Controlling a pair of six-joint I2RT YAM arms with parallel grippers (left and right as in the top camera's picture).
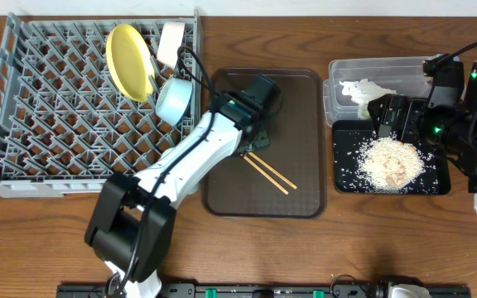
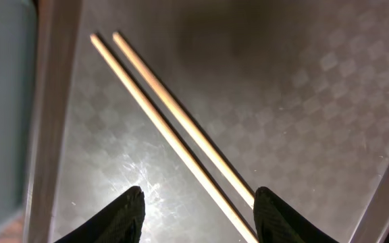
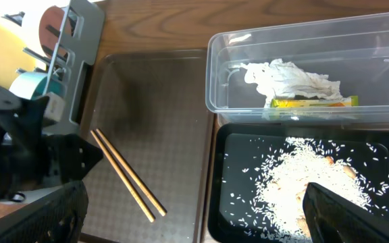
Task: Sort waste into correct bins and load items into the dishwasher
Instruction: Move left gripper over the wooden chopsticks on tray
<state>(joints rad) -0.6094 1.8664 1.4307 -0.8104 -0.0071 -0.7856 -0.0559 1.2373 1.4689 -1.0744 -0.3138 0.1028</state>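
Observation:
The wooden chopsticks [image 1: 269, 174] lie side by side on the dark brown serving tray [image 1: 305, 194]. My left gripper [image 1: 251, 147] hovers open over their far end; in the left wrist view the chopsticks [image 2: 174, 121] run between its fingers [image 2: 198, 212], close to the right finger. The grey dish rack [image 1: 40, 124] holds the yellow plate [image 1: 129, 60], a white bowl [image 1: 171, 43] and the light blue bowl [image 1: 175, 99]. The clear tub [image 1: 338, 79] holds the napkin [image 3: 289, 77] and green-yellow wrapper [image 3: 313, 102]. Rice crumbs [image 1: 392, 161] lie in the black tray [image 1: 346, 178]. My right gripper [image 1: 392, 116] is open and empty above it.
The brown serving tray sits between the rack and the two bins, with a raised rim [image 3: 208, 175] beside the black tray [image 3: 238, 155]. My left arm [image 1: 180, 165] stretches over the rack's right front corner. The small white cup is not distinguishable.

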